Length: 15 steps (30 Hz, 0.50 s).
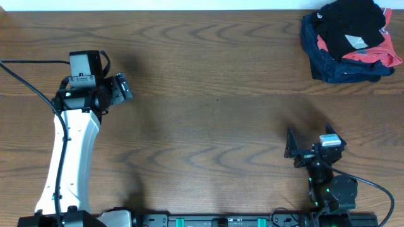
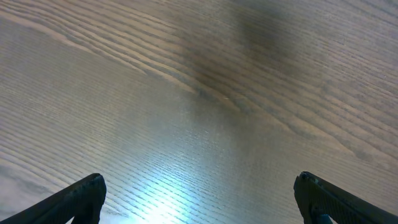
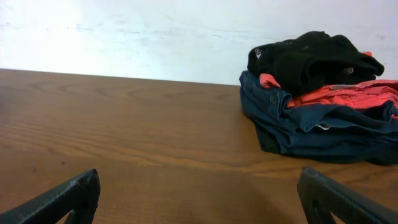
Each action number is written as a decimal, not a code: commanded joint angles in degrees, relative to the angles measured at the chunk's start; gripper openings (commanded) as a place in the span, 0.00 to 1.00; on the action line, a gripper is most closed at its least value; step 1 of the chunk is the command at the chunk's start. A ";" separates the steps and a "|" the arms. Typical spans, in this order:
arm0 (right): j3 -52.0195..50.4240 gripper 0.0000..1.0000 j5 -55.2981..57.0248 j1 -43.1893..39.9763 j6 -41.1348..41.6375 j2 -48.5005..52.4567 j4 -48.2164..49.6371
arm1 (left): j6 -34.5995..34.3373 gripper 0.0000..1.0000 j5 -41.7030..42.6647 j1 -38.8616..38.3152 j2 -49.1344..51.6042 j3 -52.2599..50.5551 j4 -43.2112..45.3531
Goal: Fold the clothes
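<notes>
Nearest to the robot's base, the right pincer (image 1: 295, 146) stands low over the brown wood-grain tabletop (image 1: 208, 107) with its two dark fingers spread wide and nothing between them; in its own wrist view only bare wood lies in front of the fingertips. A little farther out on the other side, the left pincer (image 1: 124, 87) is also fully open and empty, and its camera looks down at plain wood with a soft shadow. At the far right corner of the tabletop, well apart from both arms, sits a small heap of garments. On top is the crumpled black soft-fabric pair of trousers (image 3: 311, 59), with a small white mark on one fold. Under it lies a red T-shirt (image 3: 348, 94), and at the bottom a dark navy folded garment (image 3: 311, 127). The trousers look light, limp and not slippery, so they should lift easily but will hang and bunch. In my judgement, it is best to pinch an upper fold or edge of the black cloth only, so the red layer below does not come along.
</notes>
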 commanded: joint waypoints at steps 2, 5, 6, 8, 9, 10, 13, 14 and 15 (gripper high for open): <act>-0.09 0.99 0.59 -0.33 -0.46 -0.55 -0.28 | -0.72 0.98 -0.09 0.24 0.33 0.66 0.02; -0.09 0.99 0.57 -0.33 -0.46 -0.55 -0.28 | -0.72 0.98 -0.09 0.24 0.33 0.66 0.02; -0.09 0.99 0.57 -0.33 -0.46 -0.55 -0.28 | -0.68 0.98 -0.13 0.24 0.33 0.66 0.00; -0.09 0.99 0.57 -0.33 -0.46 -0.55 -0.28 | -0.68 0.98 -1.38 0.24 0.00 0.66 -0.20; -0.09 0.99 0.59 -0.33 -0.46 -0.55 -0.28 | -0.70 0.99 -1.40 0.24 -0.79 0.66 -0.74; -0.09 0.99 0.59 -0.33 -0.46 -0.55 -0.28 | -0.74 0.98 -1.27 0.24 -1.90 0.57 -0.81; -0.09 0.99 0.57 -0.33 -0.46 -0.55 -0.28 | -0.66 0.98 2.05 0.11 -5.62 -0.42 0.46; -0.09 0.99 0.59 -0.33 -0.46 -0.55 -0.28 | 0.42 0.98 4.85 0.07 -8.11 -1.46 2.01; -0.09 0.99 0.59 -0.33 -0.46 -0.55 -0.28 | 1.42 0.98 6.45 0.07 -9.35 -2.19 3.02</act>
